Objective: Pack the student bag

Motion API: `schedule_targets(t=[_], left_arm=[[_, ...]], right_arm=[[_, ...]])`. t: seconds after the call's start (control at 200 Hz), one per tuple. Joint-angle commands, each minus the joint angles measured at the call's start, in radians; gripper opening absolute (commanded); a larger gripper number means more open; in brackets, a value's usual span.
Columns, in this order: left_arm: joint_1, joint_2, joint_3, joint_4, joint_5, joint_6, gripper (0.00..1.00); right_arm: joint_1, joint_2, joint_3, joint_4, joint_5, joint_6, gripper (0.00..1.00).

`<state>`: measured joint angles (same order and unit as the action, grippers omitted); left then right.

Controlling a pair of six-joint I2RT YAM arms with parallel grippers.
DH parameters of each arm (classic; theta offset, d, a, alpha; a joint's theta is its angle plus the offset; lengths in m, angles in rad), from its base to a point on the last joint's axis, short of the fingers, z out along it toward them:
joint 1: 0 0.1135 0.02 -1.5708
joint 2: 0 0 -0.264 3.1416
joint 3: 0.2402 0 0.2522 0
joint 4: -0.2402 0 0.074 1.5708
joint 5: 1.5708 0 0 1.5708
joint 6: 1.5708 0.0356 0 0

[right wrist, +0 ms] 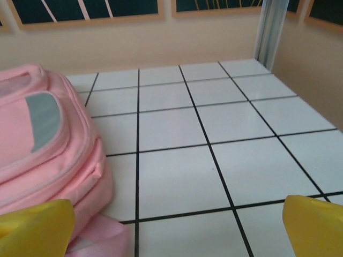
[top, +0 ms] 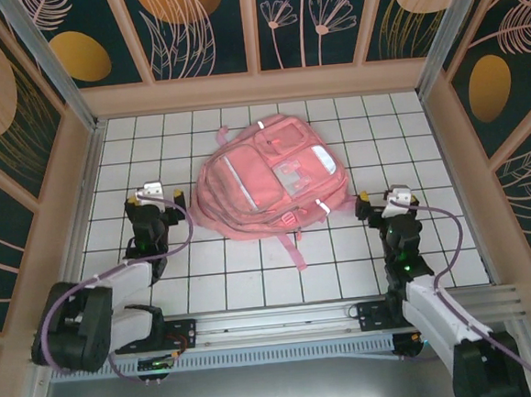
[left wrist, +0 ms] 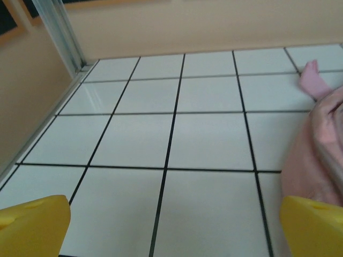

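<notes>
The student bag (top: 269,180), a large pink backpack with pale stripes and a clear front pocket, lies flat at the middle of the white tiled table, a strap (top: 292,247) trailing toward me. My left gripper (top: 155,201) stands open just left of the bag, low over the tiles. In the left wrist view its gripper (left wrist: 171,230) holds nothing, and the bag (left wrist: 316,155) bulges in at the right edge. My right gripper (top: 385,201) is open to the right of the bag. In the right wrist view that gripper (right wrist: 177,230) is empty, with the bag (right wrist: 48,144) beside its left fingertip (right wrist: 35,227).
Peach walls (top: 257,87) enclose the tiled table (top: 244,274) on three sides, with aluminium posts (left wrist: 61,32) (right wrist: 273,29) at the far corners. A metal rail (top: 284,321) runs along the near edge between the arm bases. Bare tiles lie ahead of both grippers.
</notes>
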<state>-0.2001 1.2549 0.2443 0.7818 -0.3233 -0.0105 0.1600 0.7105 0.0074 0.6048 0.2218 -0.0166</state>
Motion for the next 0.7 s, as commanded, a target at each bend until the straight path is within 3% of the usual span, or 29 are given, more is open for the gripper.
schedule_targets(t=[0.0, 0.08, 0.185, 0.245, 0.34, 0.415, 0.465, 0.581, 0.696], left_arm=[[0.013, 0.024, -0.036, 0.246, 0.073, 0.024, 0.99], [0.020, 0.062, -0.056, 0.364, 0.097, 0.050, 0.99], [0.042, 0.145, -0.017, 0.399, 0.124, 0.094, 0.99], [0.082, 0.168, -0.030, 0.453, 0.127, 0.048, 0.99], [0.149, 0.193, -0.038, 0.485, 0.219, -0.006, 0.99], [0.175, 0.286, -0.035, 0.588, 0.253, -0.021, 0.99], [0.188, 0.260, -0.018, 0.494, 0.266, -0.029, 0.99], [0.191, 0.270, -0.020, 0.520, 0.270, -0.033, 0.99], [0.195, 0.275, -0.009, 0.501, 0.266, -0.042, 0.99]], right_arm=[[-0.048, 0.116, -0.034, 0.305, -0.125, 0.008, 0.99], [-0.079, 0.231, -0.018, 0.409, -0.160, -0.004, 0.99], [-0.125, 0.393, -0.013, 0.612, -0.200, 0.002, 0.99], [-0.146, 0.488, 0.005, 0.706, -0.201, 0.010, 0.99], [-0.174, 0.642, 0.027, 0.866, -0.266, 0.014, 0.99], [-0.200, 0.781, 0.010, 1.032, -0.302, 0.019, 0.99], [-0.219, 0.885, 0.000, 1.154, -0.328, 0.025, 0.99], [-0.238, 0.860, 0.097, 0.951, -0.453, 0.015, 0.99], [-0.238, 0.860, 0.158, 0.830, -0.419, 0.025, 0.99]])
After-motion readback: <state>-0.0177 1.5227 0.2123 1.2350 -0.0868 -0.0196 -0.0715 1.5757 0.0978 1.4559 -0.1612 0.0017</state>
